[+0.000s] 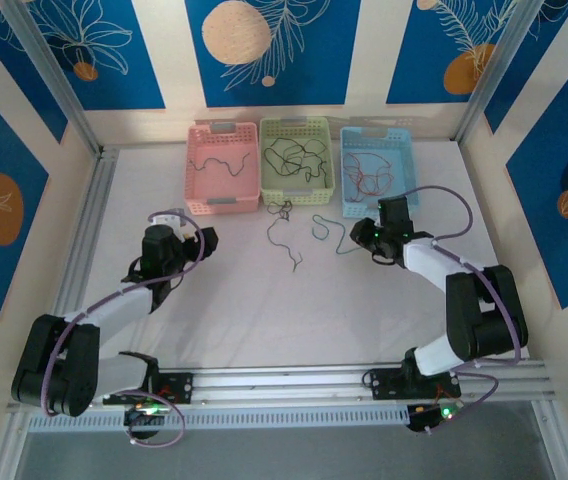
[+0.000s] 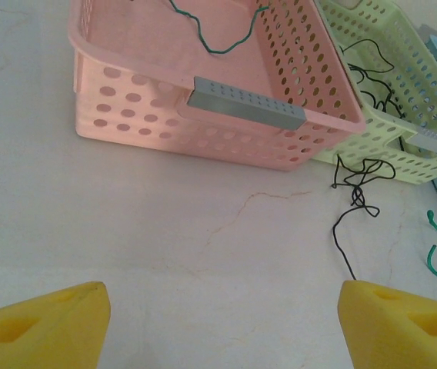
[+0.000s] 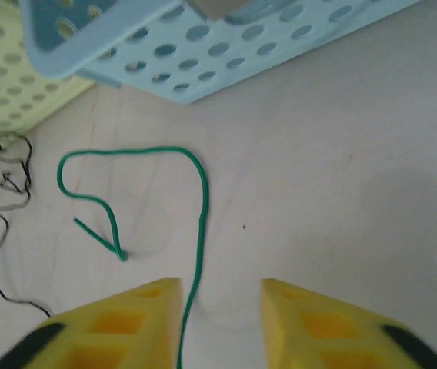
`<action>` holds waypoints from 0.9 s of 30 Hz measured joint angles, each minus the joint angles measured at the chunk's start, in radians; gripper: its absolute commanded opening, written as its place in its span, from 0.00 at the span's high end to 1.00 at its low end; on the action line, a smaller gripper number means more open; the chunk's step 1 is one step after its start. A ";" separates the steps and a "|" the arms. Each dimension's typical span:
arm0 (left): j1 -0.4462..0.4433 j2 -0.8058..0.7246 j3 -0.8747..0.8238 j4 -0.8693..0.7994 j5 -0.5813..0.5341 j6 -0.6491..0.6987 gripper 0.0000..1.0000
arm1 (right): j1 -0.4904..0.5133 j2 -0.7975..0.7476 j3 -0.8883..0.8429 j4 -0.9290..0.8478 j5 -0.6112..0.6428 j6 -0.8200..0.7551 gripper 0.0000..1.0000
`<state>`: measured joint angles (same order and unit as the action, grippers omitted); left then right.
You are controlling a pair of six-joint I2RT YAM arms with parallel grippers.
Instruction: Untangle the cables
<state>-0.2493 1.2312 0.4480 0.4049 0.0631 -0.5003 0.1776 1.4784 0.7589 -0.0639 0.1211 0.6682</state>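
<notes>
Three perforated baskets stand in a row at the far side of the table (image 1: 224,320): pink basket (image 2: 141,131) holding a dark green cable (image 2: 218,46), green basket (image 1: 299,199) holding black cables (image 1: 294,158), blue basket (image 3: 226,61) holding red cables (image 1: 369,175). Left fingers (image 2: 49,323) released, spread wide over bare table. Right fingers (image 3: 126,327) unclenched, a narrow gap straddling a loose green cable (image 3: 203,200) on the table. Tangled black cable (image 2: 357,192) lies just before the green basket.

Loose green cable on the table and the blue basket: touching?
Apart. The right wrist view shows a strip of bare table between the green cable and the blue basket.
</notes>
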 measured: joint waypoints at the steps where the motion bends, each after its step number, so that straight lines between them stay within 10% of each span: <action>1: 0.000 0.000 0.000 0.000 0.000 0.000 0.22 | 0.000 -0.002 0.000 -0.001 0.006 -0.010 0.93; 16: -0.001 -0.002 -0.003 -0.001 0.000 -0.011 0.22 | 0.056 -0.404 0.019 -0.163 -0.024 -0.105 1.00; 27: -0.002 -0.094 -0.058 0.000 -0.052 -0.019 0.22 | 0.219 -0.196 0.317 -0.159 -0.069 -0.094 1.00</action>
<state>-0.2512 1.1370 0.3901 0.4049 0.0109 -0.5190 0.3962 1.2827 1.0763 -0.2234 0.0517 0.5739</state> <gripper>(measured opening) 0.781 0.084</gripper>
